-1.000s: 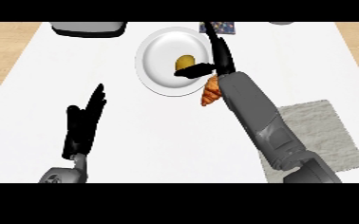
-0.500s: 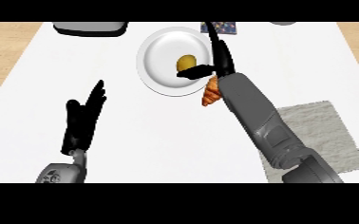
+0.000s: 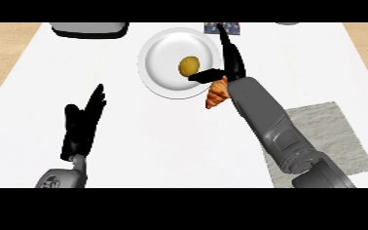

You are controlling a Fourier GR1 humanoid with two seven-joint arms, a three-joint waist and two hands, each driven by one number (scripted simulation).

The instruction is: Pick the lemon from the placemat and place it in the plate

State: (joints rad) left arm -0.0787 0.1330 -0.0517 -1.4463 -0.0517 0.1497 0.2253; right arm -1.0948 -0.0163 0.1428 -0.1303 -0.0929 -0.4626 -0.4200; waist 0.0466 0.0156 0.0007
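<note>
Where the lemon [image 3: 189, 66] sits: we find it lying on the white plate [image 3: 161, 53], a little right of the plate's middle, yellow against the white.
Plate: round, at the far middle of the white tabletop [image 3: 165, 141].
Right robot hand [image 3: 234, 64]: we have it over the plate's right rim, fingers straight and pointing away from us, thumb stuck out to the left toward the lemon. Fingers and thumb stand apart and clasp nothing. The thumb's tip is just beside the lemon's lower right, and we cannot tell whether it touches.
Right forearm [image 3: 266, 117]: grey, slanting from the lower right corner up to the plate, passing over the left part of the placemat [image 3: 327, 126].
Placemat: grey and textured, at the right on the near side, well apart from the plate.
Croissant [image 3: 214, 96]: golden brown, just beside the plate's lower right rim, its right side hidden under the wrist.
Left robot hand [image 3: 81, 126]: resting at the lower left, we note, fingers straight and up, spread open, touching no object.
Far edge: a grey boxy thing [image 3: 90, 28] left of the plate, and a dark patterned item [image 3: 214, 27] just past the right fingertips. We cannot make out what either is.
</note>
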